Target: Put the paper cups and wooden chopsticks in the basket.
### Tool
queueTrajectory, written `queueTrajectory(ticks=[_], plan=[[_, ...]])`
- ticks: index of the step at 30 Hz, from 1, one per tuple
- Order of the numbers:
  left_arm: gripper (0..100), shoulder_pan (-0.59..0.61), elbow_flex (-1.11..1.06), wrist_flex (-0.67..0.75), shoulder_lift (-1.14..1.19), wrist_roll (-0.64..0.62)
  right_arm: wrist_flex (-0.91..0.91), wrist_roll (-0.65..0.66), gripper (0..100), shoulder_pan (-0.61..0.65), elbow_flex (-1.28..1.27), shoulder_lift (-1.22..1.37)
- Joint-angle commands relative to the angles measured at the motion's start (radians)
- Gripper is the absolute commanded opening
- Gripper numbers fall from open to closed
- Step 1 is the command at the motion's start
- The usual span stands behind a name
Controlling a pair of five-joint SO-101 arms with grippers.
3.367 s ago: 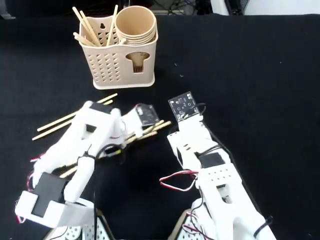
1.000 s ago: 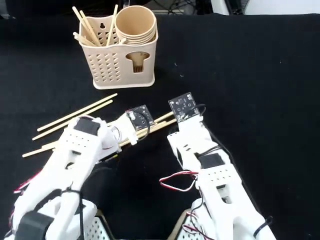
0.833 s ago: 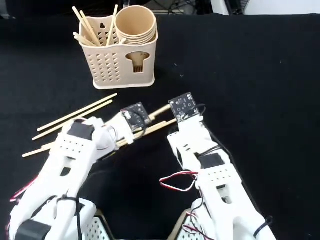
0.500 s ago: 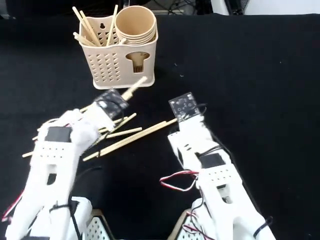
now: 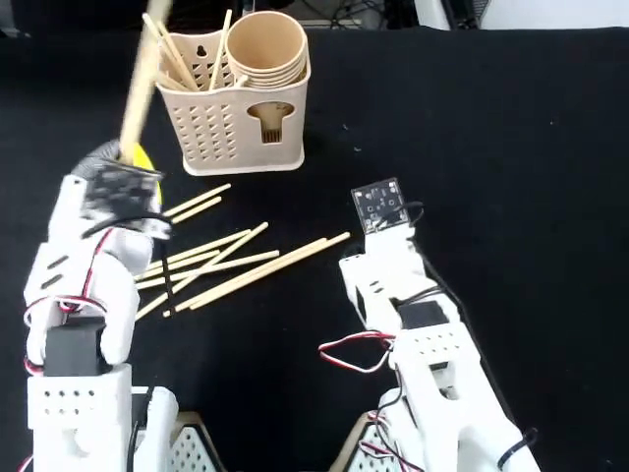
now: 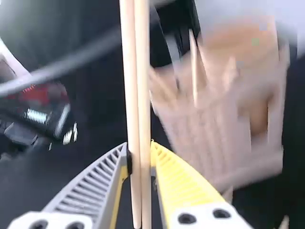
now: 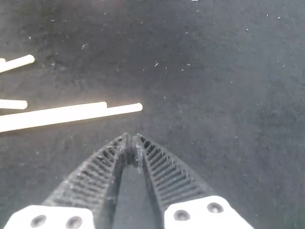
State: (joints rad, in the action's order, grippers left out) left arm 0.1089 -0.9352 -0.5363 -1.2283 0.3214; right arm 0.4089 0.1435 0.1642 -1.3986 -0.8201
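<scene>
A beige perforated basket (image 5: 241, 123) stands at the back of the black table, holding stacked paper cups (image 5: 265, 44) and several wooden chopsticks (image 5: 177, 59). My left gripper (image 6: 139, 157) is raised just left of the basket, shut on a pair of chopsticks (image 6: 136, 86) that point upward; from above, that pair (image 5: 142, 79) slants up past the basket's left edge. Several loose chopsticks (image 5: 231, 261) lie on the cloth between the arms. My right gripper (image 7: 131, 143) is shut and empty, low over the cloth, near the ends of loose chopsticks (image 7: 62, 114).
The right arm (image 5: 398, 285) stretches from the front edge toward the table's middle. Black cloth (image 5: 491, 147) covers the table to the right of the basket. The basket (image 6: 224, 129) and cups (image 6: 243, 43) appear blurred close ahead in the left wrist view.
The left gripper picked a pair of chopsticks off the pile, then swung left and up with them to beside the basket. The right arm shifted slightly to the right.
</scene>
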Motion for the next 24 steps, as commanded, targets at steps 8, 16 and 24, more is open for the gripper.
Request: queueTrajectory(ticks=[8, 16, 24], plan=[[3, 0.013, 0.117, 0.809, 0.365, -0.519, -0.018, -0.011, 1.5, -0.009, 0.005, 0.002], [3, -0.022, 0.455, 0.824, 0.747, -0.592, -0.075, -0.011, 1.5, -0.009, -0.01, 0.007], [3, -0.097, 0.512, 0.822, 0.881, -0.589, -0.092, -0.011, 1.5, -0.009, -0.016, 0.007]])
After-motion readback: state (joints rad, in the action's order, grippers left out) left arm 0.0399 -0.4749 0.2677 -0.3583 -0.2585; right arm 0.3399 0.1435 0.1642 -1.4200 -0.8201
